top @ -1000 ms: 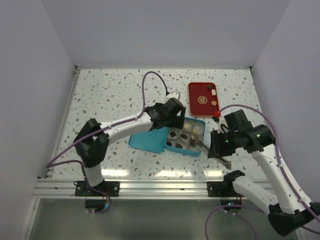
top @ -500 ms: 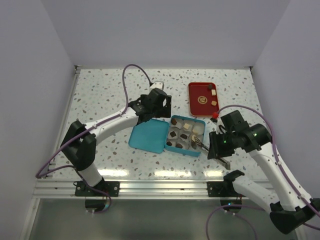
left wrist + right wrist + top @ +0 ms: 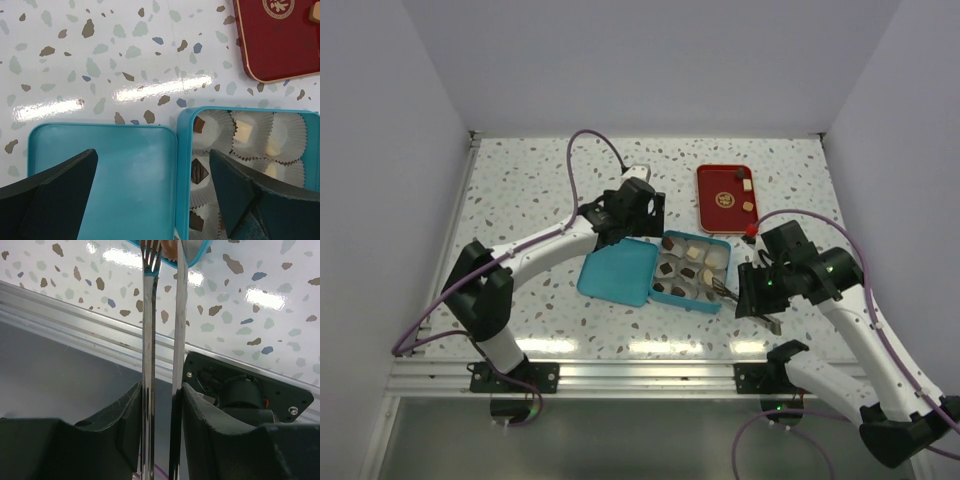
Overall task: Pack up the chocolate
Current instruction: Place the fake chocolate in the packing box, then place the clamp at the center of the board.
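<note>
A: Step?
B: Mid-pack. Most of the chocolate (image 3: 667,268) sits in paper cups (image 3: 287,131) in the teal box (image 3: 692,303), centre frame; three pcs wait on the red tray (image 3: 712,215), upper right.
A: Grippers?
B: Right gripper (image 3: 752,290) is clenched on metal tongs (image 3: 148,340), tips at the box's right edge; can't tell if loaded. Left gripper (image 3: 150,175) is spread wide, empty, over the lid (image 3: 618,272).
A: Next?
B: Prob. tongs to the tray; the box rim is in the way.

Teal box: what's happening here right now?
The right gripper holds metal tongs, their tips at the near right corner of the teal box. Chocolates sit in paper cups inside it; a few lie on the red tray. The left gripper hovers open over the box and its lid, which lies alongside.
</note>
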`<state>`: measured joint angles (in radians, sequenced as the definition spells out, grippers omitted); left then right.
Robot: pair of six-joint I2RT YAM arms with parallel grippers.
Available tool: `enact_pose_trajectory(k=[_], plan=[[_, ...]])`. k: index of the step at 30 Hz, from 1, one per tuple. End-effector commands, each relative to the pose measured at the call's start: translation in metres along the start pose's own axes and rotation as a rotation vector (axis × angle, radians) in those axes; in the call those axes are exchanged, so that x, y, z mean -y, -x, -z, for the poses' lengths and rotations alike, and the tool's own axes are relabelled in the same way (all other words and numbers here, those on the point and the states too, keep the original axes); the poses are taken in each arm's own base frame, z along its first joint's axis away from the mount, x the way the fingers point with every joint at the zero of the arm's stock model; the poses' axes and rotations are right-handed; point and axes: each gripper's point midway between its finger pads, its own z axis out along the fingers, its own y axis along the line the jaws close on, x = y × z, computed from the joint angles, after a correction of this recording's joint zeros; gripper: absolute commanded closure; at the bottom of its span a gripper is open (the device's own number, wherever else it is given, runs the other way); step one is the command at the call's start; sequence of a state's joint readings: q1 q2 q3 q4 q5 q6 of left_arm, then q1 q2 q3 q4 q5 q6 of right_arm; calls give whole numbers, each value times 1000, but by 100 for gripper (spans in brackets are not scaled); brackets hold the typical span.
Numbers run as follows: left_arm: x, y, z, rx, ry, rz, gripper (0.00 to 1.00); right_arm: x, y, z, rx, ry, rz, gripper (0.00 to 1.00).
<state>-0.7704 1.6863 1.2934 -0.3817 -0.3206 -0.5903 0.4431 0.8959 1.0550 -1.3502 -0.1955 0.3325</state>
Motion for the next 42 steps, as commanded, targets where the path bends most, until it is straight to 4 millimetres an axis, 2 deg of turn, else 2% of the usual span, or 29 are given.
enact_pose_trajectory(k=[1, 10, 17, 24, 27, 31, 36, 37, 39, 40, 42], plan=[[3, 1, -4, 17, -15, -1, 0, 15, -48, 18, -190, -84, -42, 62], [1, -4, -6, 4, -7, -7, 0, 11, -37, 10, -161, -64, -51, 63], [0, 0, -7, 9, -4, -15, 0, -5, -3, 12, -40, -9, -59, 67], [-7, 20, -1, 45, -4, -15, 0, -20, 39, 18, 54, 18, -47, 68], [-18, 29, 0, 59, 4, 1, 0, -23, 61, 18, 91, 10, -28, 67], [-42, 41, 1, 77, 28, 23, 0, -26, 102, 19, 188, -14, -1, 66], [-66, 52, 4, 99, 44, 48, 0, -25, 150, 1, 257, -48, 16, 66], [-73, 56, 4, 107, 50, 56, 0, -26, 167, 2, 312, -51, 15, 67], [-83, 58, 6, 116, 57, 66, 0, -23, 185, -6, 339, -66, 1, 67], [-86, 61, 8, 127, 55, 72, 0, -26, 200, -5, 385, -54, 3, 67], [-92, 58, 6, 129, 49, 81, 0, -20, 218, -15, 401, -57, -16, 67]])
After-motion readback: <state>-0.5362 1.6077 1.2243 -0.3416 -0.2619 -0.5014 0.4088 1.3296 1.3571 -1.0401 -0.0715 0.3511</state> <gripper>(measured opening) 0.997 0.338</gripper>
